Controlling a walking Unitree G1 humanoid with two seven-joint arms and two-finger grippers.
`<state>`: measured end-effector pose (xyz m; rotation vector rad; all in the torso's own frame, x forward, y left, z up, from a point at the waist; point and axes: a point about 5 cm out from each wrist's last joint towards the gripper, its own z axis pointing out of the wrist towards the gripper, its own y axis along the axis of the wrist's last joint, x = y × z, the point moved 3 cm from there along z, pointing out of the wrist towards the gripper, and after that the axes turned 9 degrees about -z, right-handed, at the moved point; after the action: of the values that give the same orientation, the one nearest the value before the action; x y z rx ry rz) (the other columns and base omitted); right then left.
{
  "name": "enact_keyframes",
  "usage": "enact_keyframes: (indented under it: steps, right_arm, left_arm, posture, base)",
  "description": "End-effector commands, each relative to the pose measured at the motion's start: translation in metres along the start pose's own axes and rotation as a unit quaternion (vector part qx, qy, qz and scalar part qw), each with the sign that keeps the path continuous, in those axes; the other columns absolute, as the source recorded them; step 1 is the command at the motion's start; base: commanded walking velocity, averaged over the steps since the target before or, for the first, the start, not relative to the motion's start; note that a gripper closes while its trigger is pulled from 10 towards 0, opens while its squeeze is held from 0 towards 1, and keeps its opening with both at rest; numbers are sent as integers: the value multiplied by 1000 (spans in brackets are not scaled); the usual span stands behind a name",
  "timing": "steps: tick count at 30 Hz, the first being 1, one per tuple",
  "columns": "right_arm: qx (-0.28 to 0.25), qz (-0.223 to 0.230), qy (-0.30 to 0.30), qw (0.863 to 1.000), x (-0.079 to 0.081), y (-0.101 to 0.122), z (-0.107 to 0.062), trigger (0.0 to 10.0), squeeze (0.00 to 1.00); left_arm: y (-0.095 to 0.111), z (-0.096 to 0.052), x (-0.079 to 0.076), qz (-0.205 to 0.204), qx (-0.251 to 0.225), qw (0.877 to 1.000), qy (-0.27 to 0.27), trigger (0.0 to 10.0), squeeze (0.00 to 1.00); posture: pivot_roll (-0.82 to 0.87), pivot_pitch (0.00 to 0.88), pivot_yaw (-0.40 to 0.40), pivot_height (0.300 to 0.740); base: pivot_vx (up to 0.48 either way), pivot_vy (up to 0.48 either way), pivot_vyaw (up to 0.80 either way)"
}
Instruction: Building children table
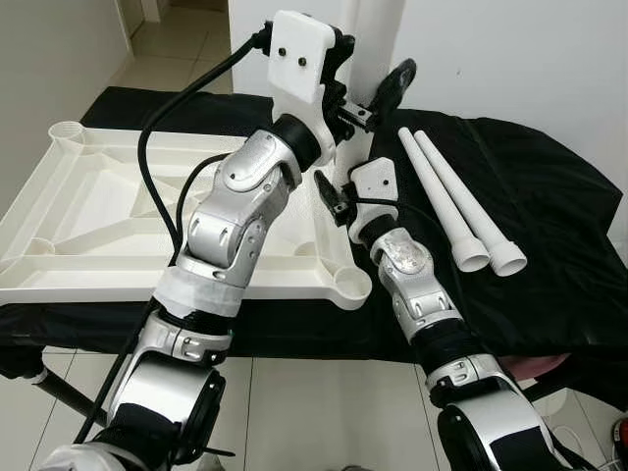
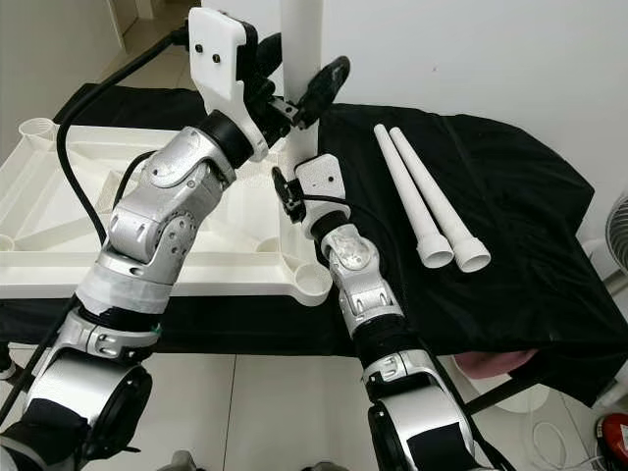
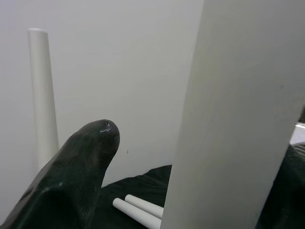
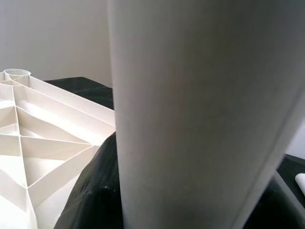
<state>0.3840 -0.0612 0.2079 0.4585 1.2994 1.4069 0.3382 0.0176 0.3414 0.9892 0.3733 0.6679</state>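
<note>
Black-draped table (image 2: 530,245), white upturned tabletop (image 1: 98,211), two loose legs (image 2: 422,201)

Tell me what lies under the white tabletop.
A black cloth covers the surface beneath the upturned tabletop. What the cloth hides cannot be seen.

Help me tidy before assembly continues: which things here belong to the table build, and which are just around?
Job: tabletop, upright leg held by right gripper, two spare legs.
Around: black cloth, fan.
</note>
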Motion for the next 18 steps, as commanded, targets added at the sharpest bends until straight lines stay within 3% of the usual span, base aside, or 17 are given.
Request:
enact_keyframes:
  steps: [1,3,6,11,18]
  right_arm:
    - [15,3,-21,1000,-8,-4,1,10000,0]
    - [24,4,-28,999,-9,-6,2,10000,0]
    - [38,56,-62,996,-16,-8,4,10000,0]
    - [48,86,-85,992,-23,-12,2,10000,0]
    - [58,119,-115,985,-33,-18,-3,10000,0]
  left_arm:
    - [1,2,-6,3,1,1000,-25,10000,0]
    - [1,2,-9,1,1,999,-34,10000,0]
    - [-7,-7,-33,-16,27,993,-112,10000,0]
    - [-16,-20,-50,-24,51,983,-172,10000,0]
    - [-28,-33,-48,-15,78,982,-173,10000,0]
  posture:
    - [-31,0,-64,740]
    - [-30,0,-64,740]
    - [-25,0,-64,740]
    - [-22,0,-64,740]
    - [-20,0,-62,740]
  base:
    - [0,0,0]
    - [0,0,0]
    - [0,0,0]
    - [0,0,0]
    - [0,0,0]
